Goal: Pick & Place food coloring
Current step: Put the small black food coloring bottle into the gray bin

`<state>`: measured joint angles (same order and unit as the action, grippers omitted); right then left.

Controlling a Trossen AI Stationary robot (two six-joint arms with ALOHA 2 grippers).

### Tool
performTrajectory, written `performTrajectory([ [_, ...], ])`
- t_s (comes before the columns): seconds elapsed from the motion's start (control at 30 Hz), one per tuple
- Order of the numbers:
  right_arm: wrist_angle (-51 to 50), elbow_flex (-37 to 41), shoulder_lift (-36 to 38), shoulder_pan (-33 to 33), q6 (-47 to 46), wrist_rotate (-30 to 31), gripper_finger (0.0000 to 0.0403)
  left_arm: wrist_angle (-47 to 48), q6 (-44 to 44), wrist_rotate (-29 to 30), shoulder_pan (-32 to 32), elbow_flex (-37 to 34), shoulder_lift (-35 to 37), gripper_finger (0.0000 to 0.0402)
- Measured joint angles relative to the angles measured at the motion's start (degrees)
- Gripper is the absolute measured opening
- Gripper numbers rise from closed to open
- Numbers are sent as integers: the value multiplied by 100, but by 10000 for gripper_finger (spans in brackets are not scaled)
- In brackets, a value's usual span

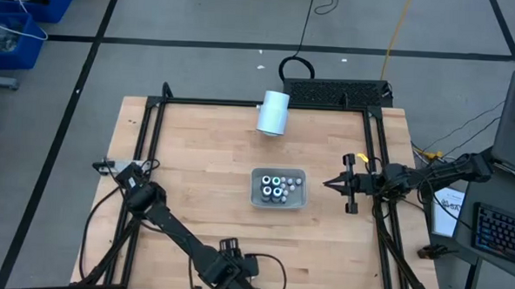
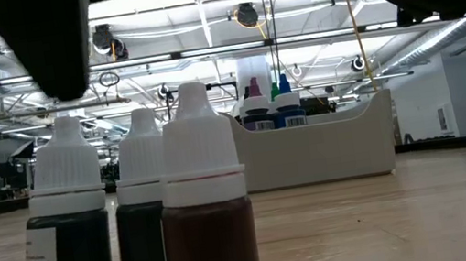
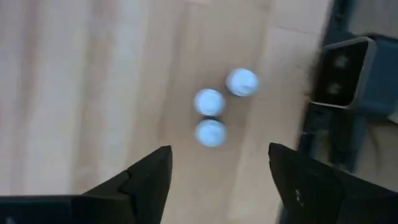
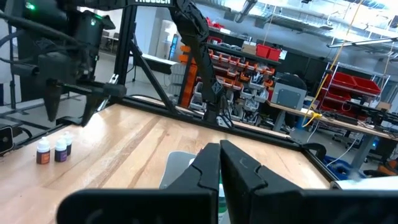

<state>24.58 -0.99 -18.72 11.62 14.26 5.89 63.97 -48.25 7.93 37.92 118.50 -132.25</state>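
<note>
**Left arm above three placed dropper bottles, jaws released**

The left gripper (image 3: 217, 171) hangs directly over a cluster of three small food coloring bottles with white dropper caps and dark liquid (image 3: 214, 109), its two dark fingers spread wide with nothing between them. The three bottles stand upright on the pale wooden table (image 1: 196, 159), close by its near edge and just beside the black frame rail, well apart from the grey rectangular tray (image 1: 279, 188). In the low view they crowd together, the front one brownish and the two behind it darker, touching or nearly so. The rest of the set sits in the tray at the table's middle, caps upward; a few coloured tips show over its wall. A large white cylinder (image 1: 274, 112) lies farther back. The right gripper (image 1: 329, 182), fingers pressed together and empty, waits just beside the tray's right wall.

Risks, as judged from this arrangement: the bottles are tall, narrow and tightly grouped, so a finger brushing one cap as the arm moves off could topple it into its neighbours. Setting a further bottle into so tight a cluster invites the same collision, and a fallen round bottle could roll toward the table edge.
</note>
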Motion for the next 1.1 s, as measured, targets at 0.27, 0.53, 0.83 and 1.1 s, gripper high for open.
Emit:
performTrajectory([
  [0.27,13,0,0,0,-14,0,4,-462,276,-208,-80,-405,0,283],
  [0.53,-8,0,0,0,-26,0,4,-460,120,-425,-270,-667,-2,283],
  [0.83,-22,0,0,0,-28,0,4,-568,235,-613,-324,-750,0,282],
  [1.1,-22,0,0,0,-33,0,4,-836,272,-549,-320,-750,0,282],
])
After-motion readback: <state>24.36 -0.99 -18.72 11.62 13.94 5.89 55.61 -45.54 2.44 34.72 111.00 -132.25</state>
